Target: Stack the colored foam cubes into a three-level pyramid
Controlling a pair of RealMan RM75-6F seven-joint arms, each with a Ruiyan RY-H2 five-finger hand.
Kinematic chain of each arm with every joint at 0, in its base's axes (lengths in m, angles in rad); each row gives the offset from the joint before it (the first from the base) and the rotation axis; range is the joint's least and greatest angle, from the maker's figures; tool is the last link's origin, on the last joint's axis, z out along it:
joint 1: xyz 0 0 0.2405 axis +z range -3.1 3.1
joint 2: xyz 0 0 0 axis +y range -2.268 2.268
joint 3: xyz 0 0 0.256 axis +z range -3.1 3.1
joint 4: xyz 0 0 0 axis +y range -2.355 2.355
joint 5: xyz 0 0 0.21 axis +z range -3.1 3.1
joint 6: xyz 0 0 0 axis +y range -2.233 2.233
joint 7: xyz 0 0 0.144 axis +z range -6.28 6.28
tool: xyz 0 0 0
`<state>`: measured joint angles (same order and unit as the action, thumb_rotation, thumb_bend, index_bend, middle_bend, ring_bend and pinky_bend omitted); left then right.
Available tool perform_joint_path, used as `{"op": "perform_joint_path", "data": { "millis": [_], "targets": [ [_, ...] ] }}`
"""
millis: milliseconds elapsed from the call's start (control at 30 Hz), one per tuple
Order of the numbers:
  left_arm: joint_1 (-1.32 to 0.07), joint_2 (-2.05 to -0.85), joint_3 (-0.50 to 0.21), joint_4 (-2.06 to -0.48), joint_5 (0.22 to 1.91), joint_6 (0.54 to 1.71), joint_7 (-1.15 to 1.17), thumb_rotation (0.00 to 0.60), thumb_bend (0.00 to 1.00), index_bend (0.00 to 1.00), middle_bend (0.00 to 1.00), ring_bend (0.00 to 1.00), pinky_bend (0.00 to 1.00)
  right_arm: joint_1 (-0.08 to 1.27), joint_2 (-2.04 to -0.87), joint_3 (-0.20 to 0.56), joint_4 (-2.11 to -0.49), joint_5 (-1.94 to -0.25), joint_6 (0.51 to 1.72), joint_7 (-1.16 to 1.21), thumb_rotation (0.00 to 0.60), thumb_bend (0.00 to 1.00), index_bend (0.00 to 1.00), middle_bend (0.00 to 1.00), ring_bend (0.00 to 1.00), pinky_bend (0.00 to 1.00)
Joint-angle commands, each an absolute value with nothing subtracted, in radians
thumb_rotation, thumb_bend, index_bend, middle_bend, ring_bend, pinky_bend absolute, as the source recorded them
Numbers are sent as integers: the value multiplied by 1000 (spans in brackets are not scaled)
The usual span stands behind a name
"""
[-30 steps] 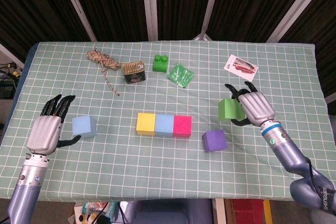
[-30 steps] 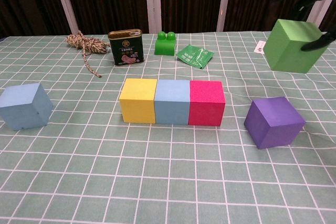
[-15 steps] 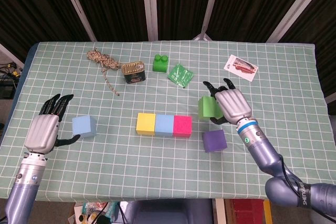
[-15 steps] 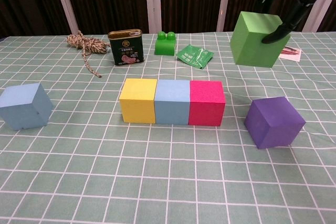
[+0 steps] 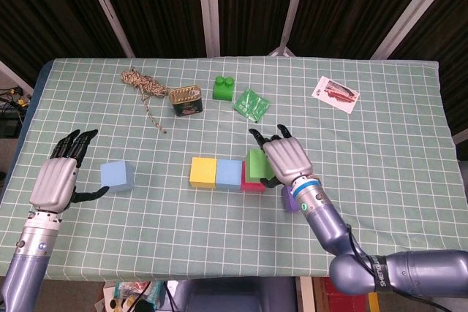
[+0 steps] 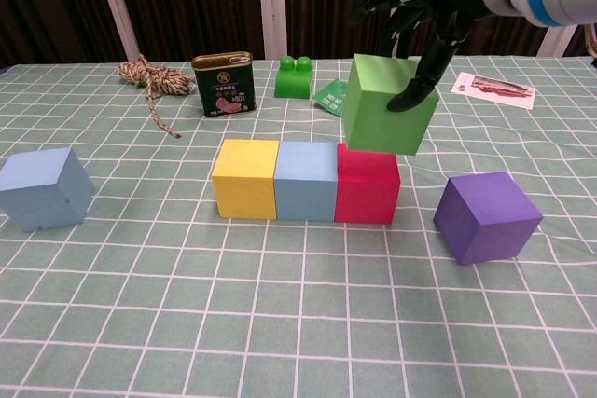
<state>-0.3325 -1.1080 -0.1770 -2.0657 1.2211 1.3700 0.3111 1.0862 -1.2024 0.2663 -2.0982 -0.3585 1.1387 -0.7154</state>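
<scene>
Bottom row of three cubes done; your right hand grips the green cube over it; left hand spread, empty.

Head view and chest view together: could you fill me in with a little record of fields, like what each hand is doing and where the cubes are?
right hand: holds green cube, tilted, above pink cube
left hand: open, beside loose blue cube
base row: yellow cube, blue cube, pink cube, side by side
purple cube: alone, right of row
background: can, rope, green brick
</scene>
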Motion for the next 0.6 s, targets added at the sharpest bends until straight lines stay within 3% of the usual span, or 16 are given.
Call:
{"op": "perform_joint_path", "data": {
  "millis": [33,600],
  "targets": [
    [-332,-1104,-180,-2066,1220,1370,304,600,59,33,92,14,69,1139,-1259,292,-2079,-264,1185,-752,600,252,53,484,294,0],
    [-338,-1081,-189,-2069,1202,1348,248,600,59,36,92,14,65,1269,-1360,352,-1992,-33,1281,-860,600,253,53,501,309,0]
  ]
}}
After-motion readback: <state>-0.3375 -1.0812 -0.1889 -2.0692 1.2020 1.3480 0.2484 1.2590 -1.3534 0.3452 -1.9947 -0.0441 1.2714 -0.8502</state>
